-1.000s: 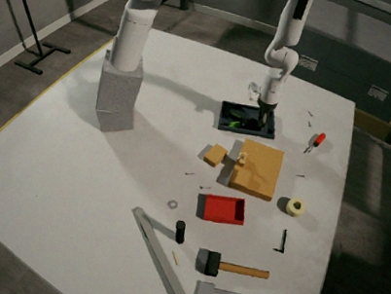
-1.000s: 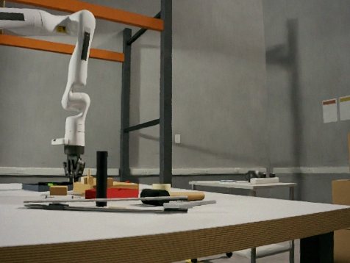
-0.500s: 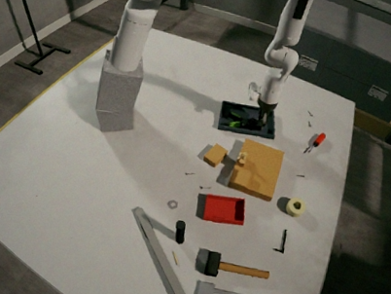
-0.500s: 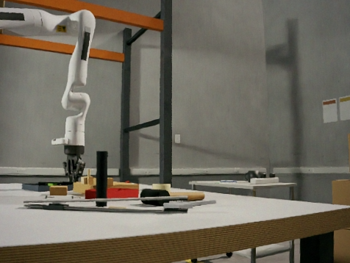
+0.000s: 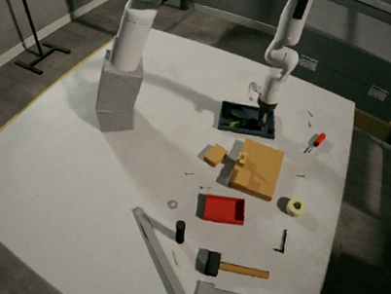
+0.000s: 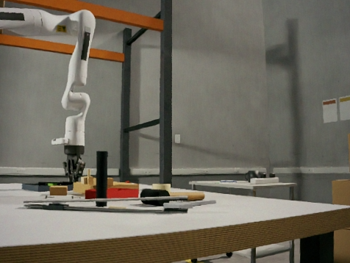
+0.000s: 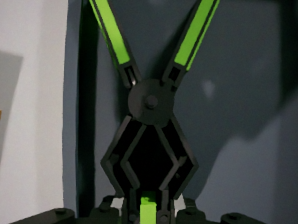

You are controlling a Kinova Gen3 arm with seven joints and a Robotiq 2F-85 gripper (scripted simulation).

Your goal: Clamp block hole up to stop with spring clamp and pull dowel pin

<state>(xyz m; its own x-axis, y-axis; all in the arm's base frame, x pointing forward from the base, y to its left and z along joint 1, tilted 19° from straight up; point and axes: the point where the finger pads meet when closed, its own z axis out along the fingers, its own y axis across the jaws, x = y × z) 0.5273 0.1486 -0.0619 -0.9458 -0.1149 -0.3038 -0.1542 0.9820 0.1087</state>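
The spring clamp [image 5: 234, 123] [image 7: 151, 102] lies in the dark tray [image 5: 245, 133] [image 6: 30, 187] [image 7: 71, 115], its green handles spread away from my gripper. My gripper [image 5: 263, 123] [image 6: 74, 179] [image 7: 148, 204] points down into the tray, with its fingertips against both sides of the clamp's jaw end, shut on it. The bench board [image 5: 258, 181] lies in front of the tray. A small pale wooden block [image 5: 242, 159] [image 6: 84, 181] is on the board near its left edge, with the dowel pin [image 6: 88, 173] upright in it. The stop and any gap beside it are too small to make out.
A loose wooden block [image 5: 215, 155] [image 6: 58, 190] lies left of the board. A red tray [image 5: 224, 209] [image 6: 126, 192], a tape roll [image 5: 291, 209], a black cylinder [image 5: 180, 232] [image 6: 101, 176], a mallet [image 5: 212, 263] and a long grey bar [image 5: 163, 262] lie further forward. A screwdriver [image 5: 319, 139] lies right.
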